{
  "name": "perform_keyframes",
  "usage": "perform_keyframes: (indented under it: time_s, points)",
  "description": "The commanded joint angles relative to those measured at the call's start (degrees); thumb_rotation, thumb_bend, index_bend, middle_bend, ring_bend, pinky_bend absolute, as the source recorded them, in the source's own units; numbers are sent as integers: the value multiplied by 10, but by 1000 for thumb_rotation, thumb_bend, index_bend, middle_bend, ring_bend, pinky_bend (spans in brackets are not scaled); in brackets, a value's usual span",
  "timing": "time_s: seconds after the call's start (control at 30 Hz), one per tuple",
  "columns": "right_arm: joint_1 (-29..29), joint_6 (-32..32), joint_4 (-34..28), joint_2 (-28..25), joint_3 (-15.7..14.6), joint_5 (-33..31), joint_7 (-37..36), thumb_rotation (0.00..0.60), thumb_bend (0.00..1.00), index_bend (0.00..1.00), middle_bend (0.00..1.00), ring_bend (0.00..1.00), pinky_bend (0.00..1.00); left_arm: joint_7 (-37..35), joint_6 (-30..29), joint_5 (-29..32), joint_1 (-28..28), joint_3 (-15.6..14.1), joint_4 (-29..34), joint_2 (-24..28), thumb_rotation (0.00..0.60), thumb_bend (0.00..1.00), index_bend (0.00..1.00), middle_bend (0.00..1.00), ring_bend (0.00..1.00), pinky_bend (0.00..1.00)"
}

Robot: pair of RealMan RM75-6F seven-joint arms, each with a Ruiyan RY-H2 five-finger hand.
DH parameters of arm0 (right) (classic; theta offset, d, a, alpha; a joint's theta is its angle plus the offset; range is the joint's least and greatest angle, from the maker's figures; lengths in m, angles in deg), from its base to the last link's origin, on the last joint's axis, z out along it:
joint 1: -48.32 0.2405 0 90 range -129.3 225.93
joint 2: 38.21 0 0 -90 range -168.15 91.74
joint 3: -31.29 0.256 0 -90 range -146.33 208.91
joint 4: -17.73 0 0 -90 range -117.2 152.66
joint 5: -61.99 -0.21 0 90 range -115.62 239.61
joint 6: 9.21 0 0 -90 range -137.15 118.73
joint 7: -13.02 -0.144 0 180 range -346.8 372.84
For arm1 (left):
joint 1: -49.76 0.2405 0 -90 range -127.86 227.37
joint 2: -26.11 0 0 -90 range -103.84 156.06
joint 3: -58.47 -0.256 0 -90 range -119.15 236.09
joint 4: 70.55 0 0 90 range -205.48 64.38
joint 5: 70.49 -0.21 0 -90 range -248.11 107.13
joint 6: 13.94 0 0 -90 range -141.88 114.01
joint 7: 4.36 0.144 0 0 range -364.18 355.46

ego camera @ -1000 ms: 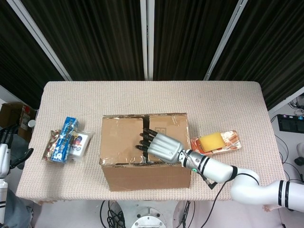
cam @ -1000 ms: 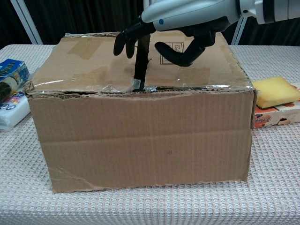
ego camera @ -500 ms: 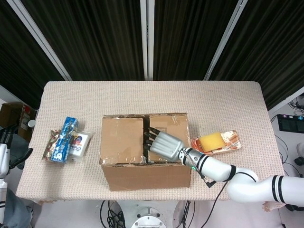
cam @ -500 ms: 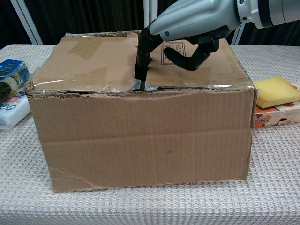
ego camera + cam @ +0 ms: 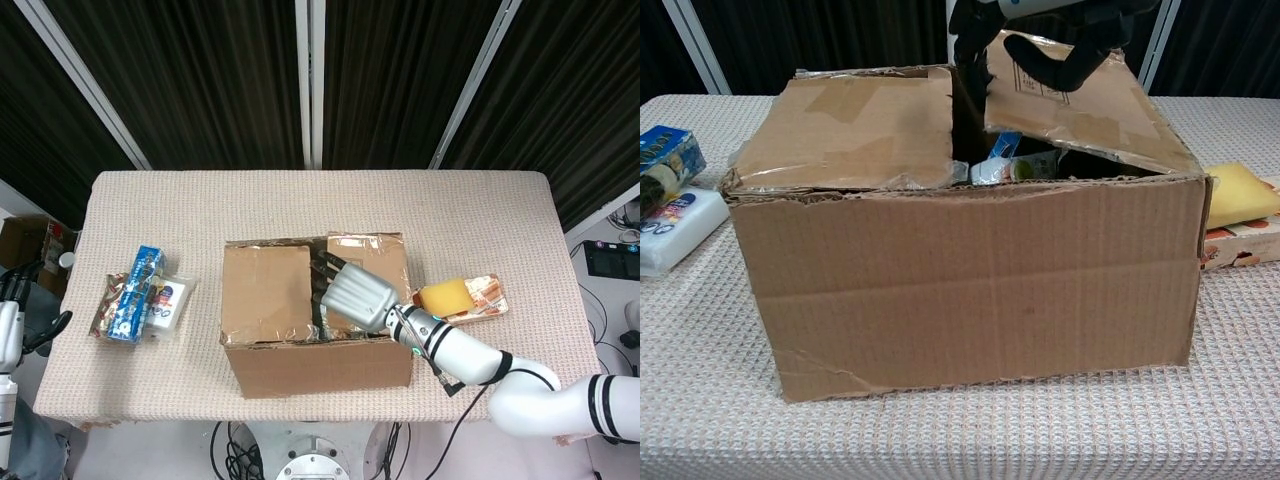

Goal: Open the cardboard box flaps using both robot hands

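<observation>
Cardboard box [image 5: 310,340] mid-tabletop [image 5: 480,205], right flap [image 5: 1075,95] part-lifted, pinched by right hand [image 5: 352,292] with fingers hooked under its seam edge. Left flap [image 5: 855,125] flat, unopened; left hand [image 5: 12,315] idle, fingers apart, off left edge.

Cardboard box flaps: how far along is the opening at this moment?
Partway: the seam is parted, and packaged items show through the gap in the chest view. In hand: the right hand has its fingers hooked under the right flap, which is tilted up along its inner edge. Left: the left flap lies flat on the cardboard box, and the left hand sits off the table edge, holding nothing.
</observation>
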Motion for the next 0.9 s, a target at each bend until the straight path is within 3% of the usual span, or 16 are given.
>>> perform_keyframes:
  time_s: [0.03, 0.47, 0.9]
  points:
    - [-8, 20, -22, -34, 4, 10, -18, 600, 893, 399, 329, 41, 0, 0, 1, 0, 0, 0, 0, 1, 0, 0, 122, 116, 86, 165]
    - [-90, 81, -90, -184, 22, 94, -112, 600, 894, 436, 401, 51, 0, 4, 7, -4, -8, 1, 4, 0, 0, 0, 121, 116, 86, 165]
    - [-215, 140, -85, -283, 10, 197, -240, 600, 894, 449, 445, 70, 0, 9, 14, -9, -17, 1, 15, 4, 0, 0, 121, 116, 86, 166]
